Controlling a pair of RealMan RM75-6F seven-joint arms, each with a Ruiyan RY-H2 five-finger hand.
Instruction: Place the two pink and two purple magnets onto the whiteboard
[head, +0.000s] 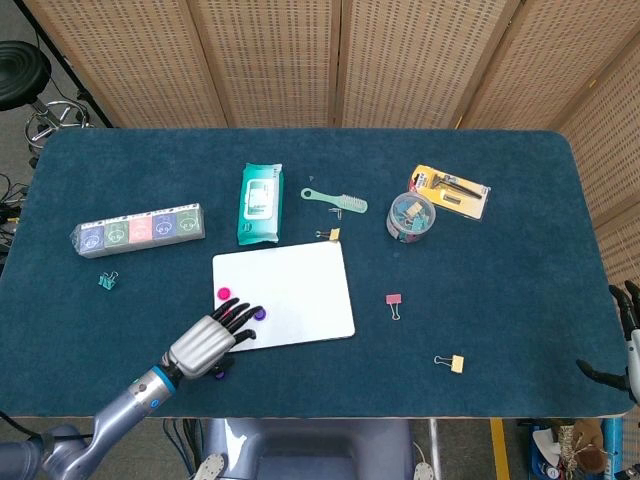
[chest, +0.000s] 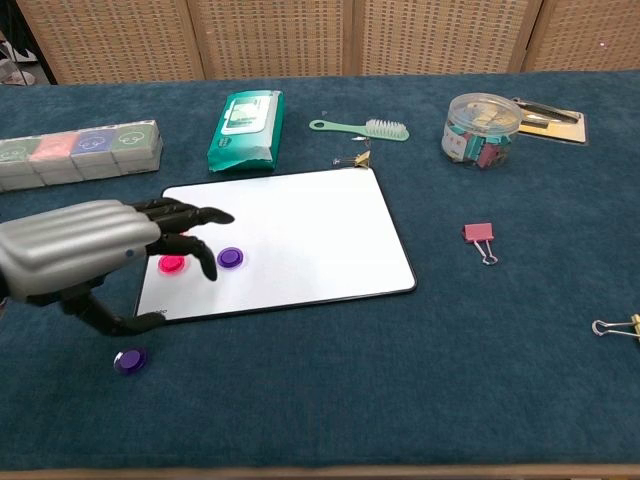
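Observation:
The whiteboard lies flat at mid-table. On its left part sit a purple magnet and a pink magnet. A second pink magnet lies further back and is mostly hidden by my fingers in the chest view. Another purple magnet lies on the cloth in front of the board's near left corner. My left hand hovers over that corner with its fingers spread, holding nothing. My right hand shows at the table's far right edge, fingers apart and empty.
A green wipes pack, a green brush and a small binder clip lie behind the board. A row of boxes is at the left, a jar of clips at the back right. A pink clip and a gold clip lie right.

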